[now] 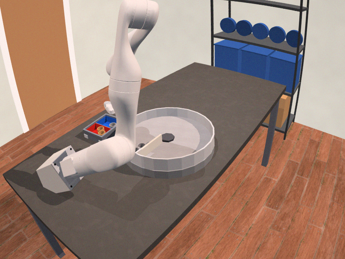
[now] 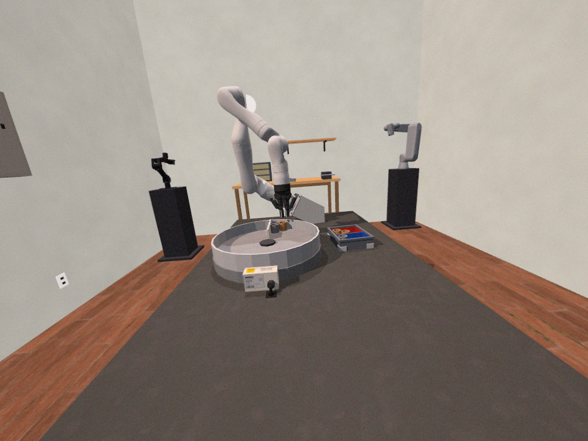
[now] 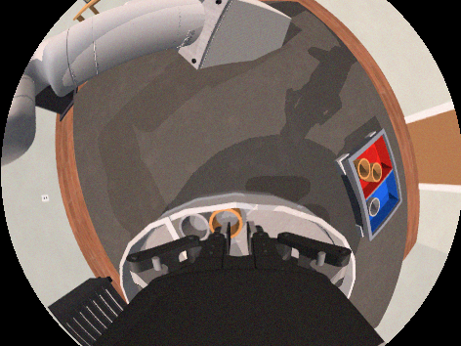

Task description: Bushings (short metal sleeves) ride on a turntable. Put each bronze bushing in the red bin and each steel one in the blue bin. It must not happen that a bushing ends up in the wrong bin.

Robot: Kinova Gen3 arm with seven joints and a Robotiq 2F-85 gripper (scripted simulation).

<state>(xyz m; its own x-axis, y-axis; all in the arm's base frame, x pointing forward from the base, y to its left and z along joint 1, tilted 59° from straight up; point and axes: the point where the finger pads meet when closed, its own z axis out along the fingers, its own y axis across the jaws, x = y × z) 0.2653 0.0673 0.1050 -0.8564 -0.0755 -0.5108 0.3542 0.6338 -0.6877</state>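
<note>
Narrow, slightly parted gripper – holding nothing – above turntable, bronze bushing aboard, red bin and blue bin beside table's door-side long edge.

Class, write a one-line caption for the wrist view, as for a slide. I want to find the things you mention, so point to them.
Two bronze bushings (image 3: 357, 169) in the red bin (image 3: 386, 151), one steel bushing (image 3: 369, 207) in the blue bin (image 3: 389, 192).

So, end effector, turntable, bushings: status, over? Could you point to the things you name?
End effector (image 2: 284, 215) (image 3: 238, 230) empty, fingers slightly parted, above turntable (image 1: 172, 165) (image 2: 256, 260) (image 3: 352, 266). Two bronze in red bin (image 1: 91, 128) (image 2: 354, 228) (image 3: 384, 147), one steel in blue (image 1: 104, 120) (image 2: 362, 235) (image 3: 389, 193). Bronze (image 2: 283, 226) (image 3: 212, 223) aboard; steel (image 1: 141, 145) (image 2: 274, 228) (image 3: 182, 226) close by, possibly crowding the grasp.
</note>
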